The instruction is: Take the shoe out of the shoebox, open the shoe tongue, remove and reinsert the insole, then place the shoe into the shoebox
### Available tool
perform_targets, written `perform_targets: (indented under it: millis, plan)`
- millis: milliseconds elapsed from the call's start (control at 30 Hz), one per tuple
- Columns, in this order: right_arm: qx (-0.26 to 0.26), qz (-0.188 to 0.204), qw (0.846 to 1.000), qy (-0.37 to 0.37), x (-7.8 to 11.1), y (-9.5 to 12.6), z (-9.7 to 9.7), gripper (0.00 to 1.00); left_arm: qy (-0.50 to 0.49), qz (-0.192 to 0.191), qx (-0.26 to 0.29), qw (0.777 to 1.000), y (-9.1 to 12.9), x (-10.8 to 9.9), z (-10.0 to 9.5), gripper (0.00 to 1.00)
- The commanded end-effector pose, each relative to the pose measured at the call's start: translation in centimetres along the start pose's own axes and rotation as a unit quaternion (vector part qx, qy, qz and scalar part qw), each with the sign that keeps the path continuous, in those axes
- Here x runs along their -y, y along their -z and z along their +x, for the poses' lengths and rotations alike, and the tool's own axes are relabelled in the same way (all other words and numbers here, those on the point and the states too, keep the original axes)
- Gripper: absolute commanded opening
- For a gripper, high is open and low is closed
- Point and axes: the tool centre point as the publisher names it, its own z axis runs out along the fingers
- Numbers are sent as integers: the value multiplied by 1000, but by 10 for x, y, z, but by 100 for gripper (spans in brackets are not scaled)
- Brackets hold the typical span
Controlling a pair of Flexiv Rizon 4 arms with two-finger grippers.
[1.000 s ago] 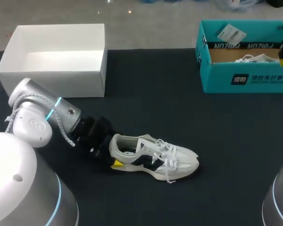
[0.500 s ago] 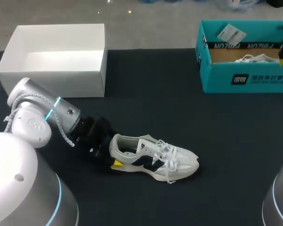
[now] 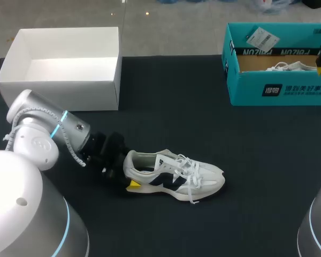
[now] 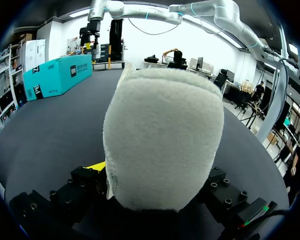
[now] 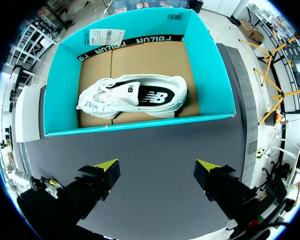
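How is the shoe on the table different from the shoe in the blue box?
The shoe on the table stands upright, heel gripped by the left gripper. The shoe in the box stands upright too, untouched; the right gripper hangs open above. Both are white.

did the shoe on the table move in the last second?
Yes, slightly. The shoe shifted toward the white box, most at the toe end, with its heel in the left gripper.

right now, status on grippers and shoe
Left gripper shut on shoe heel, shoe on table. Right gripper open near teal box, second shoe inside. White box apart.
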Motion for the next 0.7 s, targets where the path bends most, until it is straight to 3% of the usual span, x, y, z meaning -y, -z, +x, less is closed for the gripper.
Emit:
perform_targets:
  millis: [33, 200, 700]
  plan:
    - [0, -1, 1000, 0, 1, 0, 0, 100, 11, -3, 30, 999, -10, -1, 10, 0]
    - [0, -1, 1000, 0, 1, 0, 0, 100, 25, -16, 52, 998, -16, 2, 16, 0]
    - [0, -1, 1000, 0, 1, 0, 0, 100, 35, -30, 50, 998, -17, 1, 20, 0]
